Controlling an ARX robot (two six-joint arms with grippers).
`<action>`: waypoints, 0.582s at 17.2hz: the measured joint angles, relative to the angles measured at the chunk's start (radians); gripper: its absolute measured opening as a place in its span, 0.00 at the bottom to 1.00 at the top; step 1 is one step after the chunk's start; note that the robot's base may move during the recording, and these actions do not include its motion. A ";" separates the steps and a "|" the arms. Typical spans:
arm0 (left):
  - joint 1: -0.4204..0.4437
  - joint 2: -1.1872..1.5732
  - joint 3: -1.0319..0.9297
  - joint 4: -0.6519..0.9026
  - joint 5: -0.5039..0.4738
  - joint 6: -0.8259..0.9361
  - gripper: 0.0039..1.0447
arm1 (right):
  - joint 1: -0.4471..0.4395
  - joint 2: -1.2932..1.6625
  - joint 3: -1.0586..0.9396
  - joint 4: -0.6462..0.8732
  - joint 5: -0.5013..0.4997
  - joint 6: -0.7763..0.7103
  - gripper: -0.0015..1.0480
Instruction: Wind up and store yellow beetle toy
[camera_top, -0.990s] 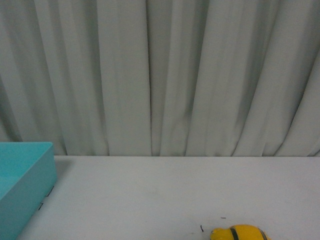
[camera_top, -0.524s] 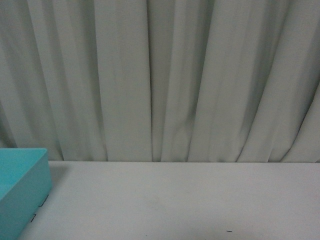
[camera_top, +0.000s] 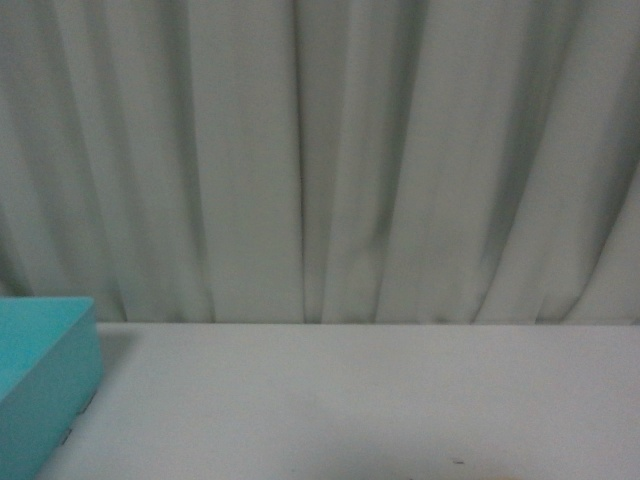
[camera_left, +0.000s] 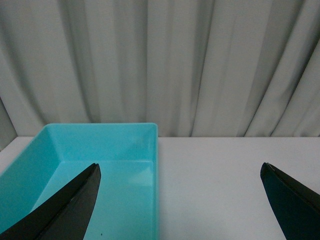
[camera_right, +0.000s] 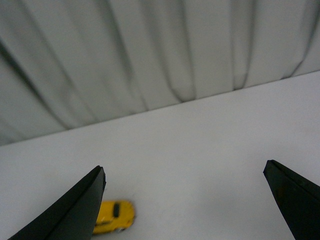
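Front view: a turquoise bin (camera_top: 45, 385) sits at the left of the white desk (camera_top: 350, 400).

Left wrist view: the left gripper (camera_left: 180, 169) gapes wide and empty over the bin's edge.

Right wrist view: the right gripper (camera_right: 185, 167) is also wide open and empty. The blurred yellow beetle toy (camera_right: 116, 215) seemingly lies on the desk, partly behind one finger.

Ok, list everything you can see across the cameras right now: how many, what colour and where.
yellow beetle toy: one, yellow with a dark mark, on the table beside a right gripper finger; not in the front view
bin: one, turquoise, on the table's left side
table: one, white, in front of the curtain
curtain: one, pale grey, behind the table
left gripper: one, black fingers, open, over the bin's edge
right gripper: one, black fingers, open, over the table
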 joint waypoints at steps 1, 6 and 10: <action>0.000 0.000 0.000 0.000 -0.004 0.000 0.94 | -0.058 0.174 0.051 0.148 -0.018 -0.018 0.94; 0.000 0.000 0.000 0.000 0.000 0.000 0.94 | 0.015 0.890 0.460 0.444 -0.029 -0.109 0.94; 0.000 0.000 0.000 0.000 0.000 0.000 0.94 | 0.214 1.093 0.789 0.091 -0.259 -0.384 0.94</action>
